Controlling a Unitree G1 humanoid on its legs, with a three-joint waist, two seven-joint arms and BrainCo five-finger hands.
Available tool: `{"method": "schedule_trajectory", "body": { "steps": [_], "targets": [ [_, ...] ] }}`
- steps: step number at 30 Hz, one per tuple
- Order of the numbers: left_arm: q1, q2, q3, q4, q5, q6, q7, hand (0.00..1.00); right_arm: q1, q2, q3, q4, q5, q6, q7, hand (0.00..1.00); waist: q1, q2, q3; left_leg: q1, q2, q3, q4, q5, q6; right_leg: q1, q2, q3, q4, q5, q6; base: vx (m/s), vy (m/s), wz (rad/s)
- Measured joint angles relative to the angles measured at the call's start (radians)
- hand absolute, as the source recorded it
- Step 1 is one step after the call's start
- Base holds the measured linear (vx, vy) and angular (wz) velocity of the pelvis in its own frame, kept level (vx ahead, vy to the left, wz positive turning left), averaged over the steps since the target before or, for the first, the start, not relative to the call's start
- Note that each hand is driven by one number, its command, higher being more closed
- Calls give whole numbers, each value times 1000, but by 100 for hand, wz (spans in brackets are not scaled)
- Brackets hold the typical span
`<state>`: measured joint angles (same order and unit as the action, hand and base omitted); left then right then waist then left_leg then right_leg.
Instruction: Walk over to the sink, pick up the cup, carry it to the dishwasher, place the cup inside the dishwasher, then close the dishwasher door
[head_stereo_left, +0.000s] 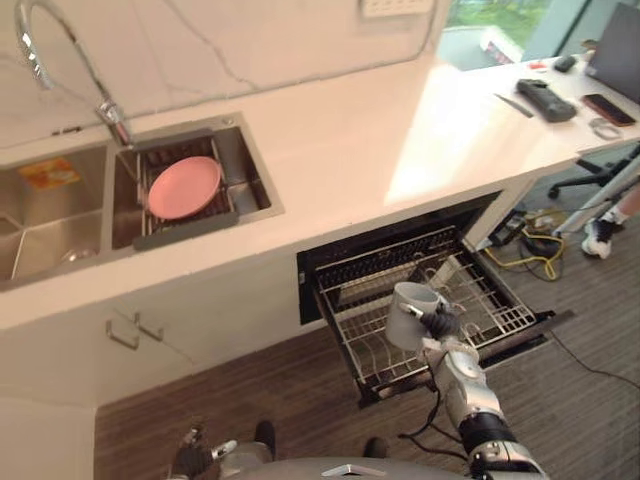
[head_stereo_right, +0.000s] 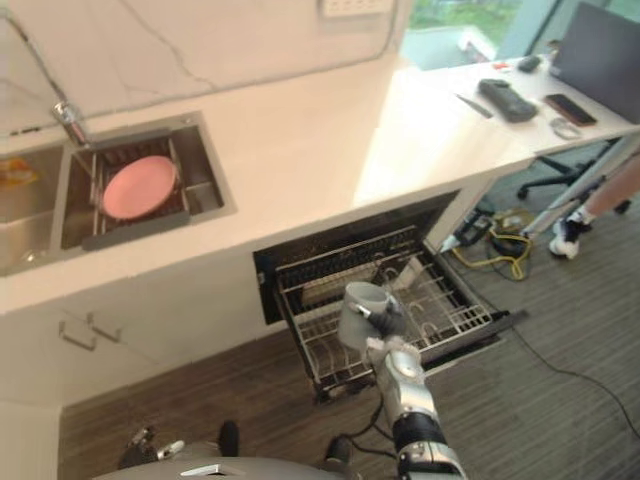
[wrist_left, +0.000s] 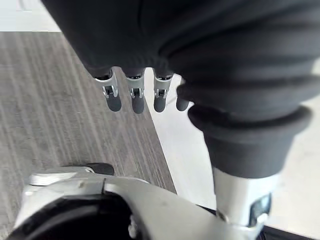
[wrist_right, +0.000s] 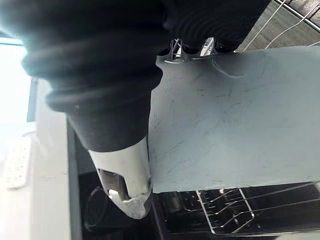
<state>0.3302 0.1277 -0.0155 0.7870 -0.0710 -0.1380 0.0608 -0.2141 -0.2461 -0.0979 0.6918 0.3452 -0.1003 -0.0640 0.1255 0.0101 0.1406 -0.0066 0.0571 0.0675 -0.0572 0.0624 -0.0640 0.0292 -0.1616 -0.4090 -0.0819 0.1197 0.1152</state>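
A white kitchen counter (head_stereo_left: 340, 150) is running along the wall, the dishwasher (head_stereo_left: 400, 250) standing open under its front edge. The right hand (head_stereo_left: 441, 326) is wrapping its fingers round the grey cup (head_stereo_left: 410, 312), holding it over the pulled-out wire rack (head_stereo_left: 365, 345). Pickup and carry are looking done; placing it and shutting the dishwasher are left. The rack's wires are likely crowding the landing spot. The left hand (wrist_left: 136, 100) is hanging loose, empty. A pink plate (head_stereo_left: 184, 187) is lying in the sink (head_stereo_left: 60, 240).

Grey cup (head_stereo_left: 410, 312), pink plate (head_stereo_left: 184, 187), brown striped floor (head_stereo_left: 250, 385).
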Motion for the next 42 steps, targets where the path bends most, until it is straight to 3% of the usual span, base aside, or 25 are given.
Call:
{"method": "schedule_trajectory", "body": {
  "steps": [2,6,7,11,16,19,22,25,31,32,37,42],
  "targets": [
    [-12,-4,16,1,-13,7,6,0,-57,-8,0,47,0,7,-12,100,10,-8,28,-14,-3,-20,-1,11,0,-1,-2,-15,0,1,-1,-64,8,31],
    [-26,-8,25,28,-64,45,32,0,-116,-27,17,88,0,68,-12,100,38,-10,46,-15,-15,-41,-19,26,7,3,-11,-33,1,3,3,-17,25,16],
    [-26,-10,40,40,-59,65,41,0,-135,-29,17,118,-1,87,-11,100,42,-14,52,-14,-18,-43,-19,27,8,5,-14,-35,1,3,4,9,29,9],
    [-39,-11,42,49,25,73,84,0,-196,-72,17,243,-27,139,5,100,60,-16,98,-21,-26,-60,-20,34,11,6,-20,-47,2,4,6,-24,23,13],
    [-110,-2,35,34,16,112,111,0,-354,-134,17,334,-24,175,23,100,63,-15,213,-103,-28,-96,-19,69,7,-66,-25,-76,31,11,-6,-82,17,21],
    [-143,1,34,5,4,122,108,0,-477,-166,16,358,-18,196,18,100,85,-12,298,-145,-31,-105,-19,98,17,-103,-26,-78,30,31,-11,-46,3,9],
    [-153,8,20,3,-15,133,106,0,-556,-192,18,411,-20,202,18,100,95,-11,317,-182,-32,-123,-19,110,20,-132,-30,-82,39,32,-11,-10,-21,19],
    [-153,12,-3,1,-16,137,105,0,-627,-264,46,442,-20,215,19,100,112,4,332,-209,-35,-127,-19,116,22,-165,-37,-81,59,31,-12,-9,-22,9],
    [-152,12,-56,21,-37,134,99,0,-748,-395,108,465,-19,223,21,100,115,43,354,-262,-40,-132,-20,133,25,-226,-48,-77,78,31,-15,-10,-17,2],
    [-152,13,-68,22,-37,132,98,0,-748,-401,114,465,-18,227,20,0,117,46,355,-263,-40,-132,-20,134,27,-226,-48,-77,78,31,-15,15,-51,-2],
    [-152,14,-89,32,-37,105,96,0,-790,-415,137,495,-18,239,21,0,117,57,361,-276,-40,-129,-20,139,27,-244,-49,-72,83,33,-15,19,-45,-2],
    [-153,26,-124,30,-36,84,80,0,-832,-455,166,505,-14,293,40,0,118,63,363,-296,-37,-129,-20,142,26,-267,-46,-70,86,36,-16,29,-56,-1]
  ]
}}
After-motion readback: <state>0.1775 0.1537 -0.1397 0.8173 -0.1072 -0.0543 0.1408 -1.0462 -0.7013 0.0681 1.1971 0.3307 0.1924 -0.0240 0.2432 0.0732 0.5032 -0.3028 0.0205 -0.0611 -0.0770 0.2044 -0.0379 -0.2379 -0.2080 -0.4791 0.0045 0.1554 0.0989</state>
